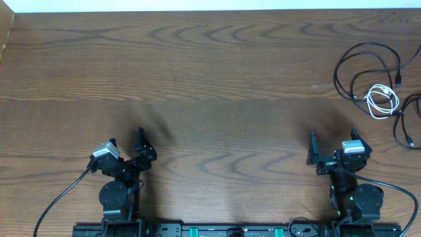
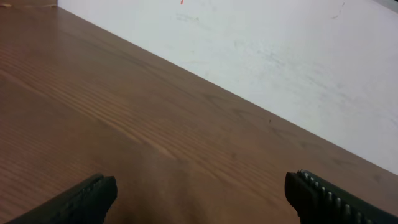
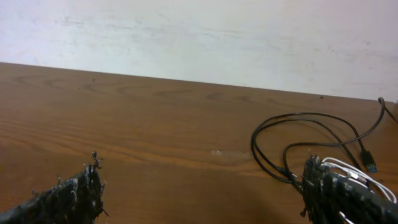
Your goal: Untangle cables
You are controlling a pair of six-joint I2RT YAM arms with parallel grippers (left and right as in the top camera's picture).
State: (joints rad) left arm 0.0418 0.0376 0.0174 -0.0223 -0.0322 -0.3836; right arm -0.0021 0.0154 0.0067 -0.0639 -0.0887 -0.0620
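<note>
The cables lie in a loose tangle at the table's far right. One black cable (image 1: 366, 64) makes large loops, a short coiled white cable (image 1: 383, 100) lies over it, and a second black cable (image 1: 409, 120) runs off the right edge. In the right wrist view the black loops (image 3: 292, 140) and white coil (image 3: 357, 173) show ahead, right of centre. My right gripper (image 1: 333, 146) (image 3: 202, 186) is open and empty, well short of the cables. My left gripper (image 1: 126, 146) (image 2: 200, 190) is open and empty over bare wood at the front left.
The wooden table (image 1: 197, 85) ends at a white wall along its far edge (image 1: 197, 5). Thin black wires (image 1: 59, 197) trail from both grippers toward the front edge.
</note>
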